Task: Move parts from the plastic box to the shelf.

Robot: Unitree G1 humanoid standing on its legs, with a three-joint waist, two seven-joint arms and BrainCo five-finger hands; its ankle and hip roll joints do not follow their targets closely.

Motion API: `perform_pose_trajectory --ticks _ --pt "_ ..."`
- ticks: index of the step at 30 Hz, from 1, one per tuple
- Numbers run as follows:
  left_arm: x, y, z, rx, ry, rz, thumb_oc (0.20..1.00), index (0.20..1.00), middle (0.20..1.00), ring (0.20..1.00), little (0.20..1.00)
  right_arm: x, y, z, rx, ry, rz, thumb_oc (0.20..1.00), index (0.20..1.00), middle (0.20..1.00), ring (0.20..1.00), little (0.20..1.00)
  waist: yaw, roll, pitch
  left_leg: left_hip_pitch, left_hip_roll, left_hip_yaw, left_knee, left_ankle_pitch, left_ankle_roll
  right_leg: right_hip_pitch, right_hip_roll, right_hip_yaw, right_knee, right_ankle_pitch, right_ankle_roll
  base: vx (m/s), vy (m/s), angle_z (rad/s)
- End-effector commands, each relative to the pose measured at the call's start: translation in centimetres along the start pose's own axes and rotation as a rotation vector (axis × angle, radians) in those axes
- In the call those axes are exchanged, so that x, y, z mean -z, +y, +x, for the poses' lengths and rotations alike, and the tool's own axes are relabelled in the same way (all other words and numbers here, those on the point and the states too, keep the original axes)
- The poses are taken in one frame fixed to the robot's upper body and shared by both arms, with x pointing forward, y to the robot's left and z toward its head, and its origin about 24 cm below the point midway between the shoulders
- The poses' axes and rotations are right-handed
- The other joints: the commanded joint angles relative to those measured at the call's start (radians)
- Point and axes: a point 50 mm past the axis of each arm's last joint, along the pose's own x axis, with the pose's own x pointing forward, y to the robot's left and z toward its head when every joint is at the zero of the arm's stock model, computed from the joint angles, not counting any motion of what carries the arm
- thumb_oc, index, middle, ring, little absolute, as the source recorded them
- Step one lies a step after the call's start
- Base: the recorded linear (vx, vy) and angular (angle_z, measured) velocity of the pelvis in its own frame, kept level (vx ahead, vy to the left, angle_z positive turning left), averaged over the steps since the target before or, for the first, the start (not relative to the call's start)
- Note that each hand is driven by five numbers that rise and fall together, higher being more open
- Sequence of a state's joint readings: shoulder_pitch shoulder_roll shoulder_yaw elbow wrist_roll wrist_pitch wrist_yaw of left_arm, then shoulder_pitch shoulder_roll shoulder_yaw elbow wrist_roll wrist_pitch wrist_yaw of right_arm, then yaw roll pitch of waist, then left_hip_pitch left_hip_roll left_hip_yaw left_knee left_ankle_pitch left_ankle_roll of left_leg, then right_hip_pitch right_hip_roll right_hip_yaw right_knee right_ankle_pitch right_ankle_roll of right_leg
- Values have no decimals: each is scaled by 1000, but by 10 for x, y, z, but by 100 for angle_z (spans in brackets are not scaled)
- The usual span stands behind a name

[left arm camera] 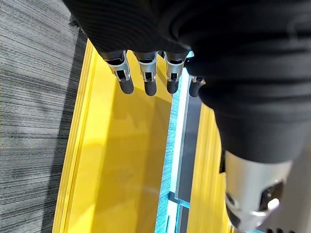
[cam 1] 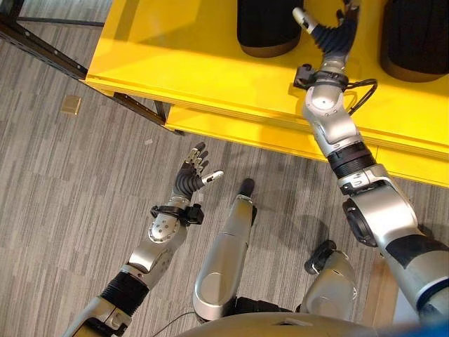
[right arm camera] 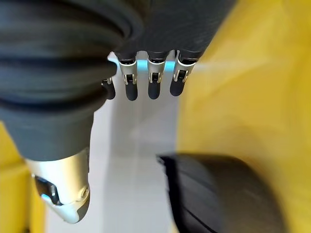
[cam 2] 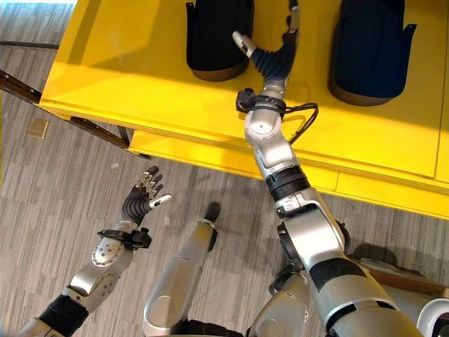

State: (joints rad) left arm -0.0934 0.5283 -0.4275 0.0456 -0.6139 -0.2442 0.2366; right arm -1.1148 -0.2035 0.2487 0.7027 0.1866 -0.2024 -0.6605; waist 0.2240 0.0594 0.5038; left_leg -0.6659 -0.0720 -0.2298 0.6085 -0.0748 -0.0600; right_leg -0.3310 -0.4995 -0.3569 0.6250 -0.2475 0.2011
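Yellow shelf (cam 2: 140,84) carries two black parts (cam 2: 217,35), (cam 2: 368,45). Right hand (cam 2: 270,53) between them at 12, fingers spread, empty. Left hand (cam 2: 140,200) relaxed, empty, over floor at 8. Judged: placement done; next, return to the plastic box.

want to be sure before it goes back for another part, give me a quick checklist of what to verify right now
1. Right hand empty: ok, its fingers are straight and hold nothing above the yellow shelf.
2. Left hand empty: ok, open over the grey floor, holding nothing.
3. Parts on the shelf: ok, two black parts, one on the robot's left of the right hand, the other on its right.
4. Right hand clear of both parts: cannot tell, it reaches up between them, with its thumb near the left-side part.
5. Parts standing firm: cannot tell.
6. Plastic box located: cannot tell.
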Motion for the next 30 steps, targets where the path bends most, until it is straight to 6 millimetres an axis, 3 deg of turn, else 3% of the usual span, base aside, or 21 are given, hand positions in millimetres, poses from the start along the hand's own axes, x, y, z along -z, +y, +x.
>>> perform_pose_trajectory --ticks 1,17,30 --pt "-18 7 1 19 -96 31 1000 1000 1000 1000 1000 -15 1 9 -6 -36 71 1000 1000 1000 1000 1000 29 -6 1 22 59 82 44 -112 19 -43 34 42 18 59 -48 0 0 0" --pt "-20 7 3 15 -107 27 1000 1000 1000 1000 1000 14 18 -5 -66 119 80 1000 1000 1000 1000 1000 39 -3 8 21 53 78 45 -111 21 -38 31 36 26 60 -48 0 0 0" --pt "-18 6 3 13 -101 25 1000 1000 1000 1000 1000 16 32 -16 -127 132 102 1000 1000 1000 1000 1000 42 -1 12 23 57 78 41 -110 22 -43 33 38 31 58 -50 0 0 0"
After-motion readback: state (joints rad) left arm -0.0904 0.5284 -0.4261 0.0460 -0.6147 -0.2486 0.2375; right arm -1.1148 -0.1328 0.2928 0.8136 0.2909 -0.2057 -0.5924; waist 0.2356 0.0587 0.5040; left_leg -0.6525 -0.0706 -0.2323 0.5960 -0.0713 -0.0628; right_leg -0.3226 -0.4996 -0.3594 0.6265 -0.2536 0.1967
